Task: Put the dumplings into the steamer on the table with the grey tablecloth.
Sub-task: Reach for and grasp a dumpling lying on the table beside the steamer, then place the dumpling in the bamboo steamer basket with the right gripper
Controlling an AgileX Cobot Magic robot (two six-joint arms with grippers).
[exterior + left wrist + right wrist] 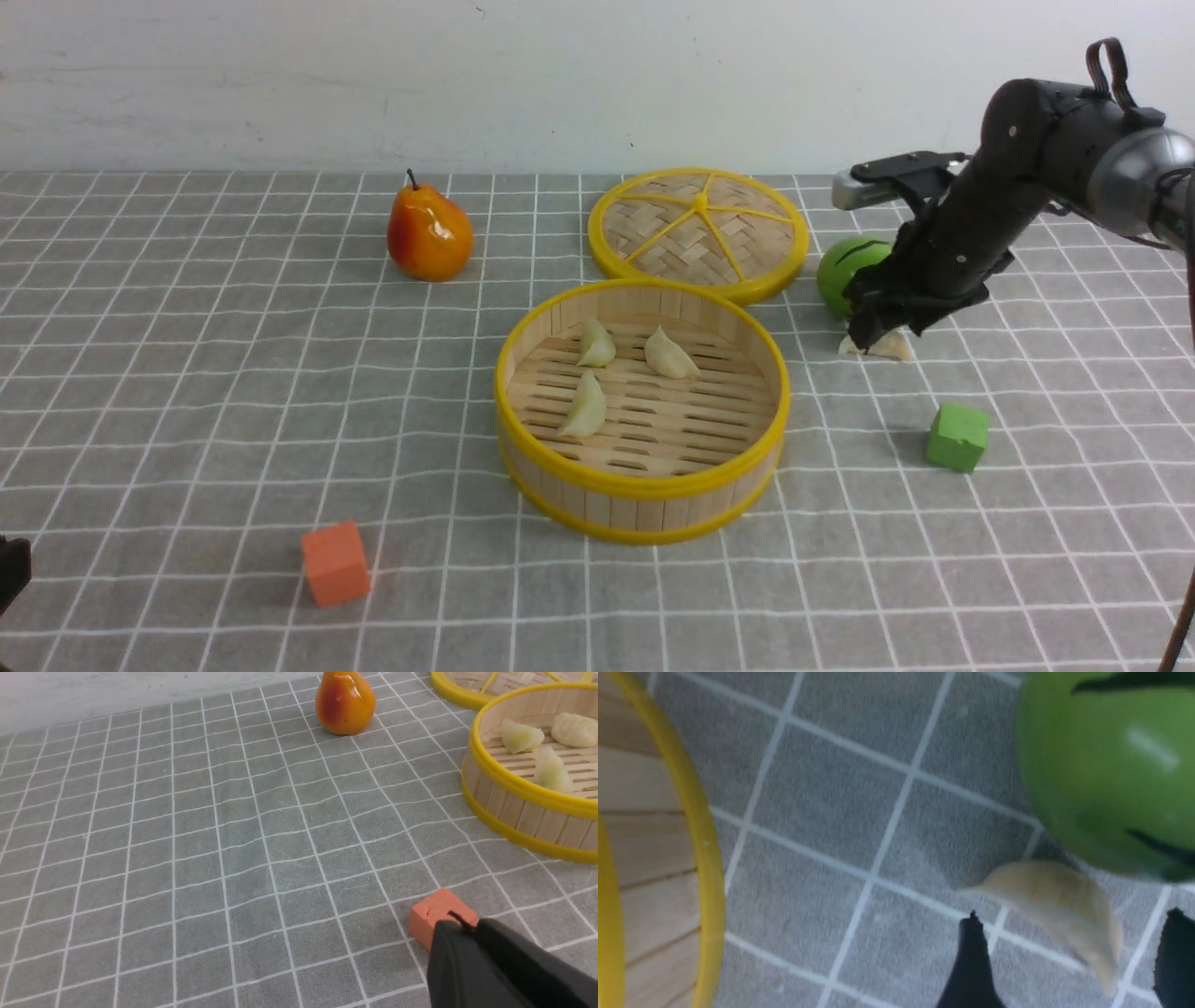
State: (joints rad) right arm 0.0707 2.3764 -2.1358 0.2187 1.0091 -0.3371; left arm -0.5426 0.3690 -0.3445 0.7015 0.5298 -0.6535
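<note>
The steamer (644, 487) stands mid-table on the grey tablecloth (187, 373). Three dumplings lie on its slatted floor: one at the back left (596, 343), one at the back middle (668, 355), one at the front left (585, 407). The fourth dumpling (892, 348) lies on the cloth to the steamer's right, beside a green fruit. My right gripper (873, 336) is low over it and open. In the right wrist view the dumpling (1055, 896) lies between the two fingertips of that gripper (1073, 917), apart from both. My left gripper (460, 924) is shut and empty, well above the table, off to the left of the orange cube.
The woven lid (698, 231) lies flat behind the steamer. A round green fruit (845, 266) sits right behind the fourth dumpling. A green cube (958, 437) is at the front right, an orange cube (336, 563) at the front left, a pear (429, 235) at the back left.
</note>
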